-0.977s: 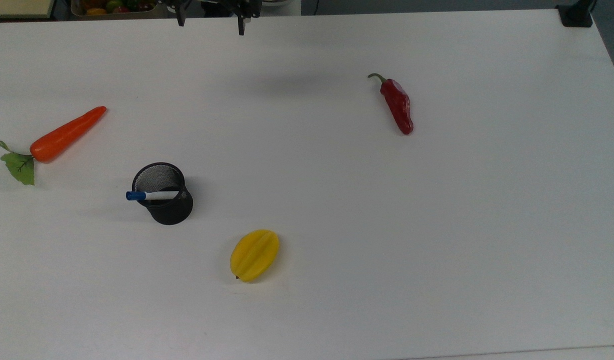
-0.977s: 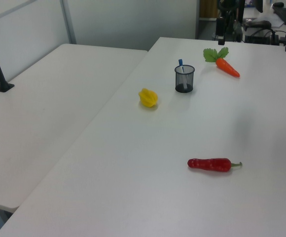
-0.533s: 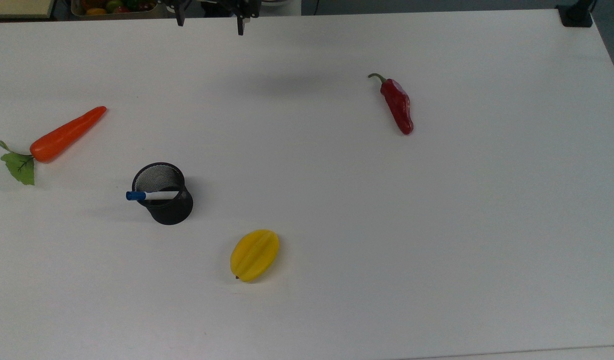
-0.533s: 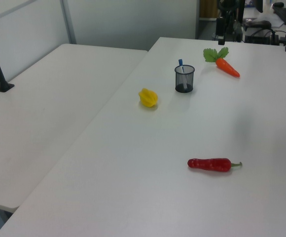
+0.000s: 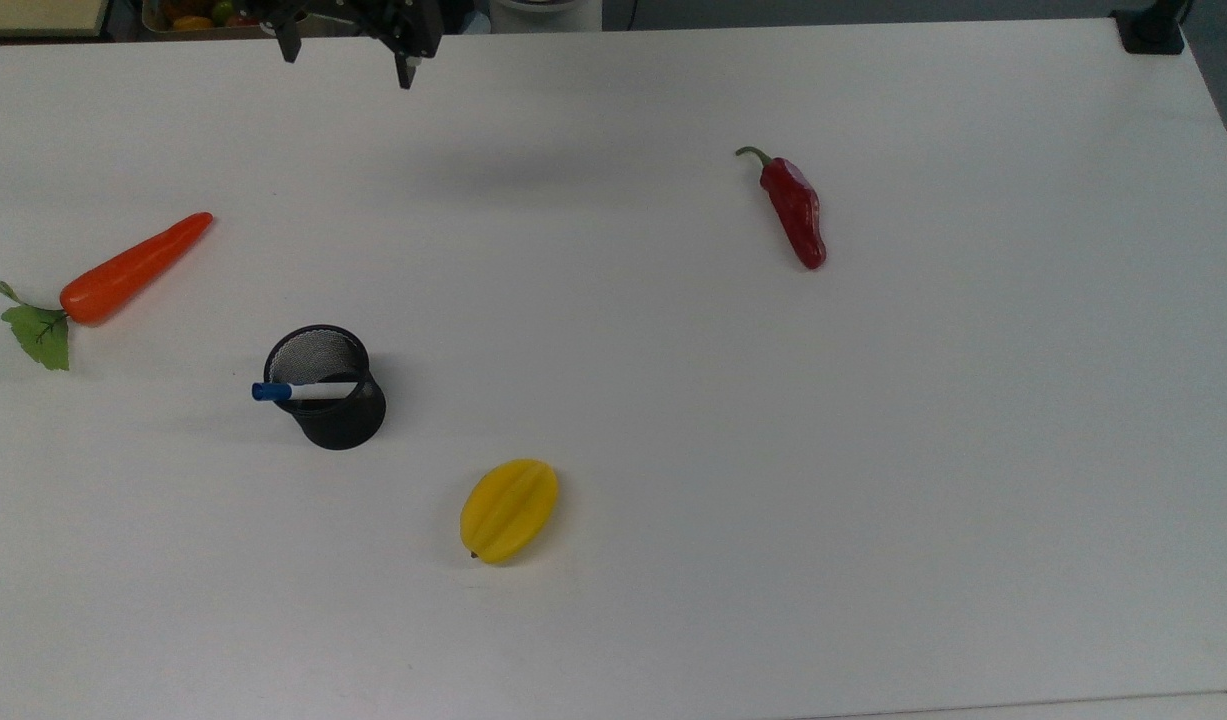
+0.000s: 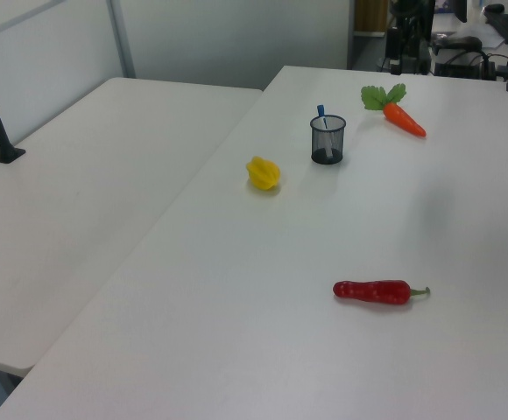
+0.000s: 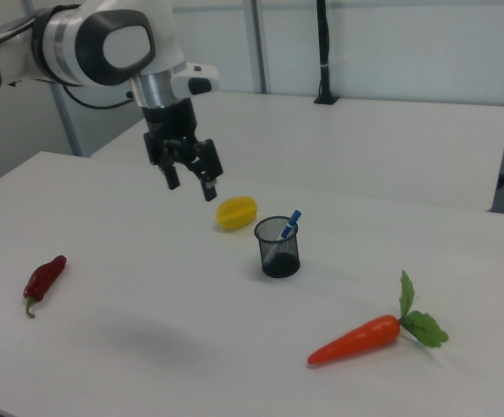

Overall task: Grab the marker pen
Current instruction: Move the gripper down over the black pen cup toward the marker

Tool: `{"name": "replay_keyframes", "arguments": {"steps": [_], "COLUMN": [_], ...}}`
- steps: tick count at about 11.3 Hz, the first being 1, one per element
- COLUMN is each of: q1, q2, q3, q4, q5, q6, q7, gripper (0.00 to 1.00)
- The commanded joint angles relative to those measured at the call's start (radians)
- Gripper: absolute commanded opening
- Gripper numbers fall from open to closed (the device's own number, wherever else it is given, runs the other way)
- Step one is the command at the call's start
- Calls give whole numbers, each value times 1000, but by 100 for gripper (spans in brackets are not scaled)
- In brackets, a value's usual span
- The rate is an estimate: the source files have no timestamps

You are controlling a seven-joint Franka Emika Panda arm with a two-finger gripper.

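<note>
- The gripper [image 7: 190, 185] hung in the air above the table [image 7: 130, 287], its two fingers spread wide with nothing between them; in the top view the gripper [image 5: 348, 62] sat at the 12 o'clock edge of the frame, left of centre.
- The arm [image 7: 104, 42] reached in from the right view's 10 o'clock corner, white with a dark wrist.
- The pen [image 5: 303, 391] stood in the cup [image 5: 338, 420], leaning on the rim; in the top view its blue cap stuck out past the rim towards 9 o'clock.
- In the right view the pen [image 7: 291, 222] leaned towards 1 o'clock out of the cup [image 7: 278, 249], with the gripper well apart from it, towards 10 o'clock.
- In the left view the pen [image 6: 321, 114] showed its blue cap above the cup [image 6: 328, 141].
- The cup was black mesh and upright on the table [image 5: 673, 400].
- A carrot [image 5: 133, 267] with green leaves lay at 10 o'clock from the cup in the top view, well apart from it.
- A yellow fruit [image 5: 509, 510] lay at 4 o'clock from the cup in the top view, near it but not touching.
- A chilli [image 5: 795, 210] lay well apart at 2 o'clock from the cup in the top view, its green stem pointing to 11 o'clock.
- A second table [image 6: 88, 184] stood beside the first on the left view's left.
</note>
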Motion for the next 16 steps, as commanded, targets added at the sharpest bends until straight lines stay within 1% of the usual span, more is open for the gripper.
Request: {"name": "replay_keyframes", "arguments": {"steps": [1, 2, 4, 7, 10, 11, 12, 14, 16], "q1": [-34, -43, -55, -55, -52, -52, -52, -51, -49], "q2": [55, 72, 116, 182, 278, 308, 332, 377, 400], "q3": [-5, -5, -6, -6, -6, -6, -6, -8, -8], "q4": [7, 7, 7, 7, 7, 7, 7, 7, 7], "q5": [3, 3, -3, -64, -159, -193, -210, -219, -228], "q6": [161, 207, 347, 529, 664, 710, 755, 825, 873], "q7": [-2, 14, 115, 273, 413, 450, 476, 488, 490], "gripper": [100, 100, 100, 100, 100, 97, 97, 92, 80]}}
